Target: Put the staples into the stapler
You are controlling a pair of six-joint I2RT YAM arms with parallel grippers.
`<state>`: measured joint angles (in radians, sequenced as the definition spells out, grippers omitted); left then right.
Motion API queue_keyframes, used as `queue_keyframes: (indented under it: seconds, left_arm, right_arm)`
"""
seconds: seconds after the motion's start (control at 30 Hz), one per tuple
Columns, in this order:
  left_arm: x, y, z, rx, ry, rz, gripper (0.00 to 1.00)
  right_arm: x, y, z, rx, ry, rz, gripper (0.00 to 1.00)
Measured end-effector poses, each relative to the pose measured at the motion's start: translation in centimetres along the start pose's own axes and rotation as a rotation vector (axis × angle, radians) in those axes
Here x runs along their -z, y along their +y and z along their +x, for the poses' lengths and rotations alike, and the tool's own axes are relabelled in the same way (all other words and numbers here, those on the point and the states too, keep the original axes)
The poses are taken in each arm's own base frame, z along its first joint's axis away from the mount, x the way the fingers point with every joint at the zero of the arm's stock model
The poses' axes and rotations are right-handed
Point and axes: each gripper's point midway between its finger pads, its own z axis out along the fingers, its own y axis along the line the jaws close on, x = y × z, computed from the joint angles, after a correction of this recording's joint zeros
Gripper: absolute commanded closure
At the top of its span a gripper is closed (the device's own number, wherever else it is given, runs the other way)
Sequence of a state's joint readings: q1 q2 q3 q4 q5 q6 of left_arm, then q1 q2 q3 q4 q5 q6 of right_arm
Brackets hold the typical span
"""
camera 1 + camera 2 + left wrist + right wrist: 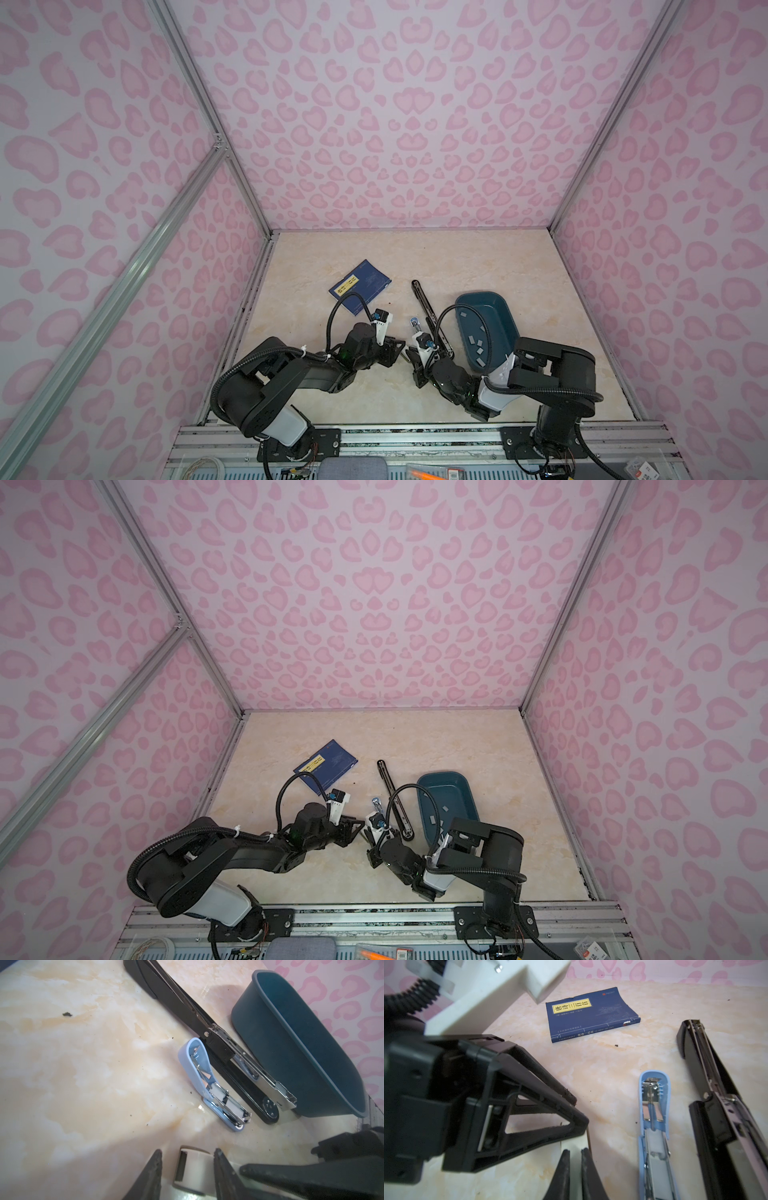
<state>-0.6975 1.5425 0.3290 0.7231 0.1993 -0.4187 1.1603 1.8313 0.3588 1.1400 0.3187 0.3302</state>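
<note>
What matters for my next move is where the staples (478, 344) lie. They are loose grey strips on the floor of the teal tub (478, 296), off to the right of both grippers, with the long black stapler (187, 1007) between the fingers and the tub. The right arm is the nearer one, and its forearm hangs over the near end of the tub. Both grippers are busy at the middle of the table (374, 257), over a small white box (193, 1167) just short of the blue stapler (207, 1082). The left gripper (188, 1150) has its fingers apart on either side of the box; one finger looks against it and a sliver of gap shows at the other, so I judge it not yet clamped. The right gripper (575, 1150) is all but closed, with only a thin pale line between its fingers, and I cannot tell whether anything thin is pinched there. Both staplers are hinged open and lie side by side, their long axes running away from me and leaning a little left, so a strip would have to be turned along that line. Only the top views show the tub's floor and the strips; the left wrist view gives me just its walls and rim. Only the wrist views show the blue stapler's channel facing up. I cannot make out whether the pale patches in it are staples
</note>
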Motion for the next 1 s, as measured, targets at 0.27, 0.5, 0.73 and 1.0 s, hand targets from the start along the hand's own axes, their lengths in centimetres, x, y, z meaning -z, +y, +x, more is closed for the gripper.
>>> queue_keyframes:
  seconds: [0.27,0.5,0.73,1.0]
  left_arm:
    - [-0.1,-0.1,0.2,-0.005,0.000,0.001,0.59]
    - [-0.1,-0.2,0.2,-0.006,-0.002,0.002,0.60]
    - [-0.1,-0.1,-0.1,-0.008,-0.010,-0.007,0.59]
    - [1.1,0.6,-0.9,-0.006,-0.027,-0.078,0.51]
  right_arm:
    - [0.1,-0.2,0.7,-0.043,-0.047,-0.006,0.87]
    - [0.3,-0.1,0.6,-0.073,-0.078,-0.016,0.84]
    - [0.6,0.5,-0.7,-0.046,-0.023,-0.017,0.69]
    - [0.7,0.8,-0.3,0.038,0.093,0.024,0.53]
